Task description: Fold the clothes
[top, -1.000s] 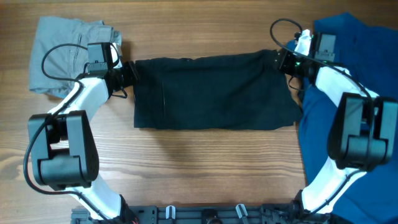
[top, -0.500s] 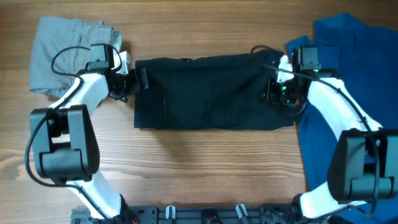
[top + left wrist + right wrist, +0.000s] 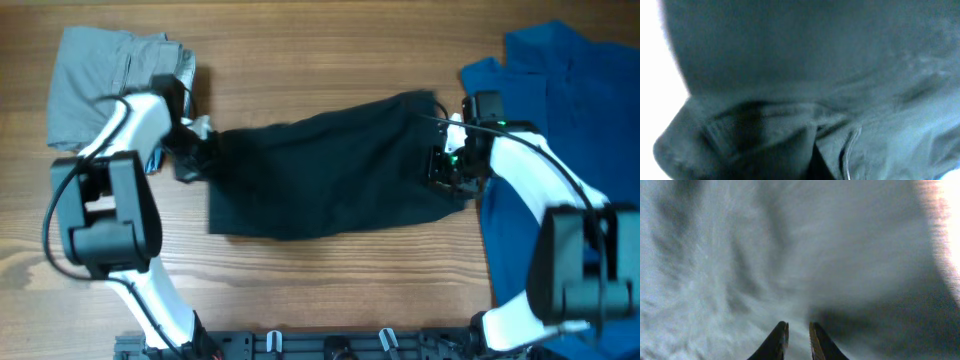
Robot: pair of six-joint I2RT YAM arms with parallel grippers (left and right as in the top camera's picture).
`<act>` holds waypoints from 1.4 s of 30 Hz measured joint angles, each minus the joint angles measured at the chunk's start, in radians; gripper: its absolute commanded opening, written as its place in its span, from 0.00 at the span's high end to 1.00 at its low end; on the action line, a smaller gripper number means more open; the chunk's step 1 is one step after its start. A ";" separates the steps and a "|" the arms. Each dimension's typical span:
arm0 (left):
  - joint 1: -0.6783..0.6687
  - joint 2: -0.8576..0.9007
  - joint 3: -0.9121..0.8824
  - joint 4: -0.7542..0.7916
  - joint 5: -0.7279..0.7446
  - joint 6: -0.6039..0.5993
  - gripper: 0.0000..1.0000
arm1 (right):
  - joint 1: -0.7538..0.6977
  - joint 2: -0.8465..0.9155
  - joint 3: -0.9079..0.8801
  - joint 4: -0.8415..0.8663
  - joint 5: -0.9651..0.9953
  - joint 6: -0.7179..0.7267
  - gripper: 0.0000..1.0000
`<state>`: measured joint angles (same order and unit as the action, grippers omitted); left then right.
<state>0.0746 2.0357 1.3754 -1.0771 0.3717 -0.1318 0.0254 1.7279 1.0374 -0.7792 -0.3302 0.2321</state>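
A black garment lies askew across the middle of the table, its left end lower and bunched. My left gripper sits at that bunched left edge. Its fingers are hidden in the left wrist view, where dark folds of the cloth fill the frame, and it is shut on the cloth. My right gripper presses at the garment's right edge. In the right wrist view its gripper has both tips nearly together, against the blurred grey fabric.
A grey garment lies crumpled at the back left, just behind my left arm. A blue garment covers the right side, partly under my right arm. Bare wooden table lies in front of the black garment.
The left gripper shut on the garment's left edge and pulled it down and askew. The right gripper moved down onto the right edge and narrowed.
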 measured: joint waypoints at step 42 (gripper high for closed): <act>-0.171 -0.084 -0.111 0.184 -0.227 -0.218 0.81 | 0.383 0.242 0.021 0.706 -0.168 -0.013 0.95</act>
<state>-0.0967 1.9522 1.2644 -0.8928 0.1452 -0.3500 0.4088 1.9697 1.0588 -0.0727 -0.4984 0.2192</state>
